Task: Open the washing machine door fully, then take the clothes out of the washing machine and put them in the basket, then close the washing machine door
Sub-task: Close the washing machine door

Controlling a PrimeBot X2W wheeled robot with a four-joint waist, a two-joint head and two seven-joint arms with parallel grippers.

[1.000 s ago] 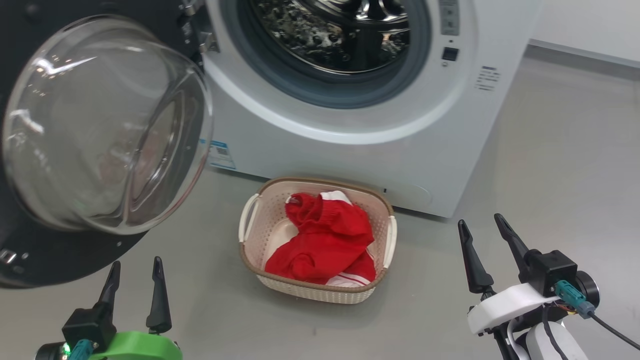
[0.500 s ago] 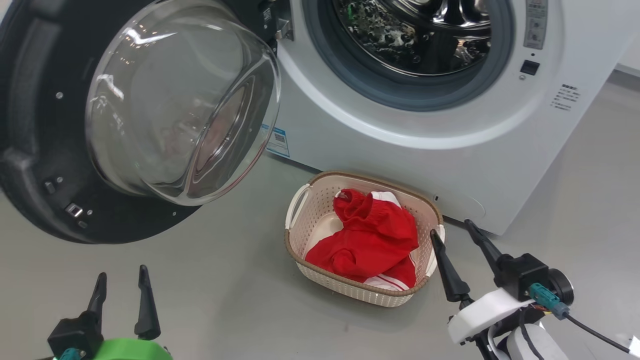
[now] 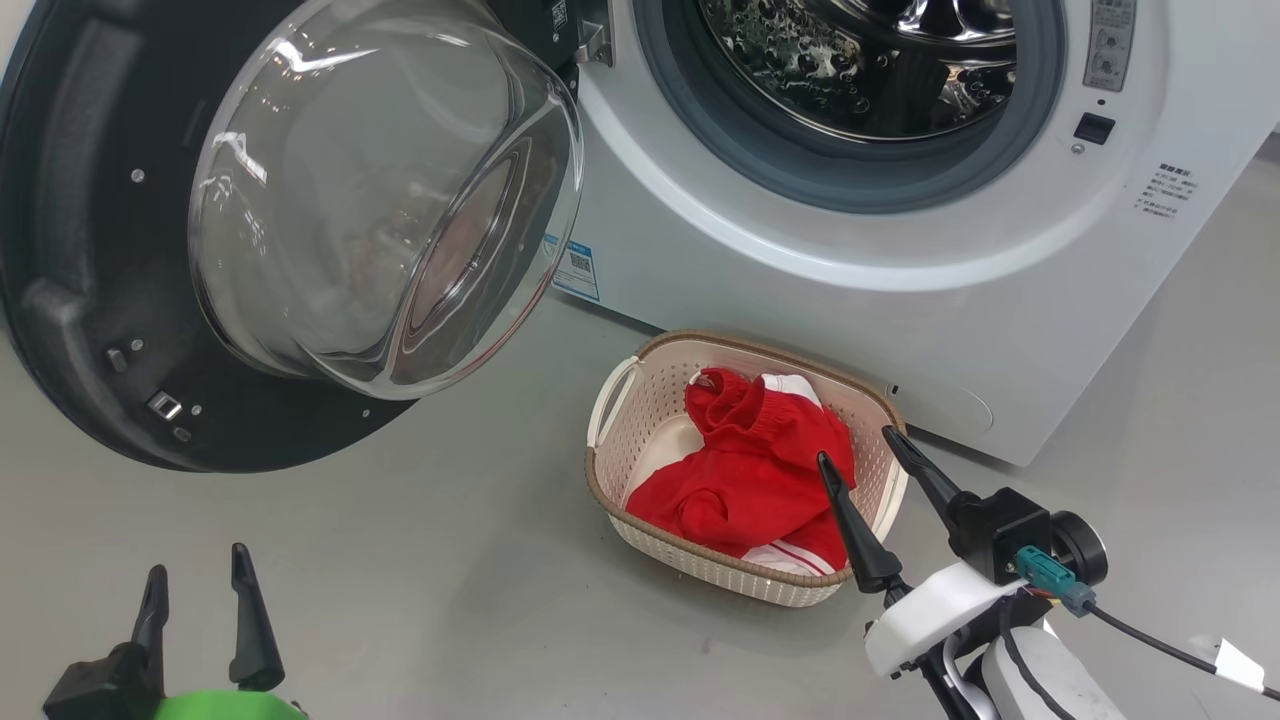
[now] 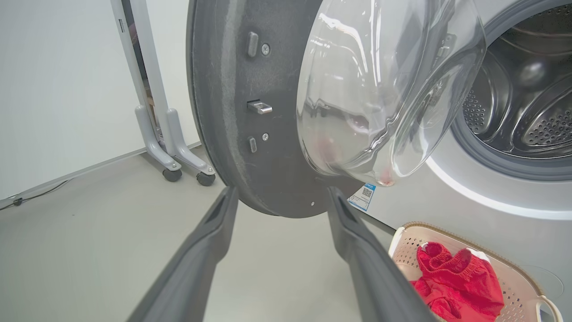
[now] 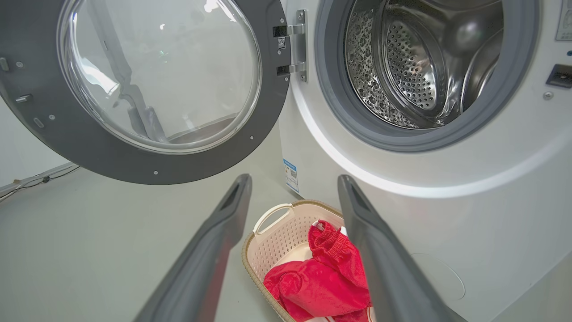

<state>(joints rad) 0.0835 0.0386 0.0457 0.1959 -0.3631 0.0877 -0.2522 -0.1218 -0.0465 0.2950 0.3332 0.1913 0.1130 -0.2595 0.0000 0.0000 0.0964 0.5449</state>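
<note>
The right gripper [image 3: 855, 446] is held with its two dark fingers spread wide and nothing between them. Its tips are poised over the near right corner of the basket [image 3: 640, 430], and no cloth is pinched. The left gripper [image 3: 197, 562] is likewise spread and empty, kept low over the floor [image 3: 450, 580]. In its wrist view it is pointed at the lower edge of the washing machine door [image 3: 300, 220], which suggests that the closing push is to be made from that side.

The clothes [image 3: 750, 480] are bundled inside the basket, red fabric with a white panel and a striped hem showing, so the unloading can be judged done. The basket is set on the floor just before the washing machine [image 3: 800, 330], below the opening, presumably so that a garment need only be carried a short way. The door is swung fully out to the left on its hinge [image 5: 295, 49], its glass bowl bulging outward. The drum [image 3: 860, 60] appears empty, though its depths are only partly seen.

The floor is smooth and grey. A pale wall [image 4: 58, 89] and a wheeled stand [image 4: 156, 120] are seen behind the door.
</note>
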